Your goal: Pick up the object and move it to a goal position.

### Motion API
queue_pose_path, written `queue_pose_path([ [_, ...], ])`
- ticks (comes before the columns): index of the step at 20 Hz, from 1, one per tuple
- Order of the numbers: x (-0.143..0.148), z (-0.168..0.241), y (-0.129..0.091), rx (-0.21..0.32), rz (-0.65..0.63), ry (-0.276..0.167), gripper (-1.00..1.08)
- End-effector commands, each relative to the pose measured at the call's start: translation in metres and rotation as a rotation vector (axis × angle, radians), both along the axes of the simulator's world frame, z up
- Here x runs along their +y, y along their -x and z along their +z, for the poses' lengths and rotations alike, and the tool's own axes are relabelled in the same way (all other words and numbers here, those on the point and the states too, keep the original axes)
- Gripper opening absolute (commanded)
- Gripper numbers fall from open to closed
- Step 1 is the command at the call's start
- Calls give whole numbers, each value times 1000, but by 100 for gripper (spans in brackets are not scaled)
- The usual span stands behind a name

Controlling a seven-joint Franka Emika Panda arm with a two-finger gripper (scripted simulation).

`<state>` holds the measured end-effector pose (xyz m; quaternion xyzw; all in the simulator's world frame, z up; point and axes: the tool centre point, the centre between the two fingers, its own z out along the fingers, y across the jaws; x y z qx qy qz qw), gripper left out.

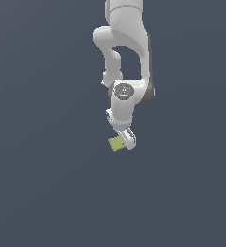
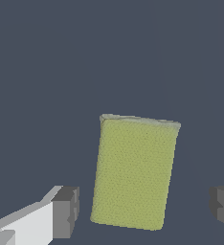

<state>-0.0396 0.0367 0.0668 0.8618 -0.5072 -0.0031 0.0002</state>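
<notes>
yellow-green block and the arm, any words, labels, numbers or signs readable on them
None can be read in either view.
The yellow-green block shows only a fine dotted texture, no print.
The white arm has a round dark disc on its wrist with tiny reddish marks, too small to read as text.
The end effector, with its grey fingers, is plain and unmarked.

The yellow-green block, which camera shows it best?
The wrist view: the yellow-green block is large in the frame, textured face unobstructed between the open gripper fingers. The exterior view shows only a small patch beside the gripper.
</notes>
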Motion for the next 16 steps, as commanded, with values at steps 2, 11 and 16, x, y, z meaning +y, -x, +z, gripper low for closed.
queue_pose_path([
  [2,1,-4,1,-3,-51,2,100],
  [11,2,-7,3,-5,-91,3,100],
  [16,2,-15,3,-5,-92,3,100],
])
